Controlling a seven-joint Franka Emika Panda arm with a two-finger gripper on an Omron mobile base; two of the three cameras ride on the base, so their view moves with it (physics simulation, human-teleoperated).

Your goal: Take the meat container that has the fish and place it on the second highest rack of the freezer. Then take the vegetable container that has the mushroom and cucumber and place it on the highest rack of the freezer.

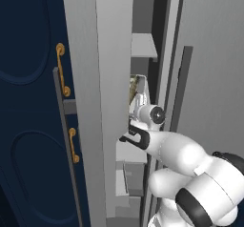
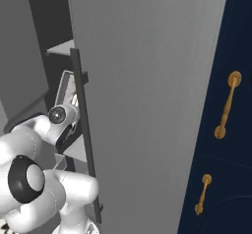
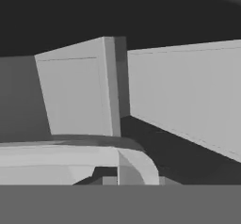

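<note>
- One container (image 1: 138,88), a pale rimmed tray, sits inside the freezer (image 1: 114,54), just ahead of the arm's wrist, below a pale shelf (image 1: 143,46); which rack bears it cannot be told.
- Contents mostly hidden; fish not made out.
- Tool reads as nearly closed; the frames do not show whether it pinches the tray's near rim.
- Judged: rigid, light, smooth-walled tray; best held by the rim, kept level so the load doesn't slide.
</note>
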